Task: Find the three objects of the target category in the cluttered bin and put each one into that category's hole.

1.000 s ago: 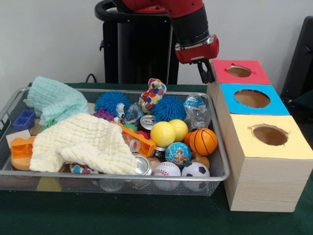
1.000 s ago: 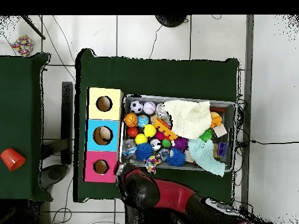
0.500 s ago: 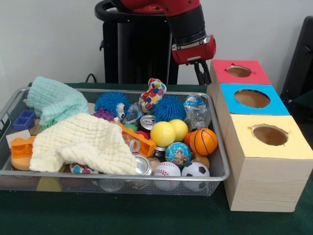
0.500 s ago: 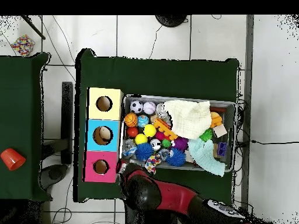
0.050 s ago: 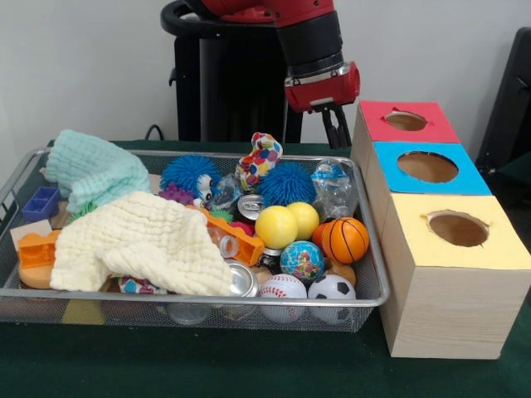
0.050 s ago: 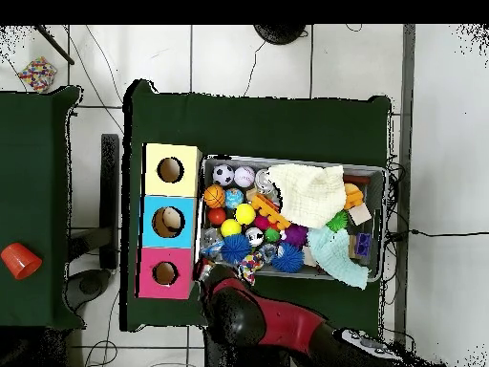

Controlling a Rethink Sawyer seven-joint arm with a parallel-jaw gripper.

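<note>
My gripper [image 5: 336,137] hangs open and empty just left of the red box [image 5: 375,116], above the back right corner of the wire bin [image 5: 207,300]. Its fingers [image 5: 342,128] point down with nothing between them. In the bin's right half lie two yellow balls [image 5: 276,226], a basketball [image 5: 344,240], a globe ball [image 5: 302,260], a baseball [image 5: 283,290] and a soccer ball [image 5: 331,288]. Two blue spiky balls [image 5: 286,183] sit at the back. In the overhead view the red arm [image 6: 234,311] covers the gripper at the bin's [image 6: 287,161] lower left corner.
Three wooden boxes with round holes stand in a row beside the bin: red, blue [image 5: 390,184] and yellow [image 5: 506,249]. A cream cloth [image 5: 141,240] and a mint cloth [image 5: 95,170] cover the bin's left half. Cans, plastic blocks and a crumpled bottle [image 5: 334,186] lie among the balls.
The gripper has moved left, away from the red box's front corner and toward the back right corner of the bin. The objects in the bin have not moved.
</note>
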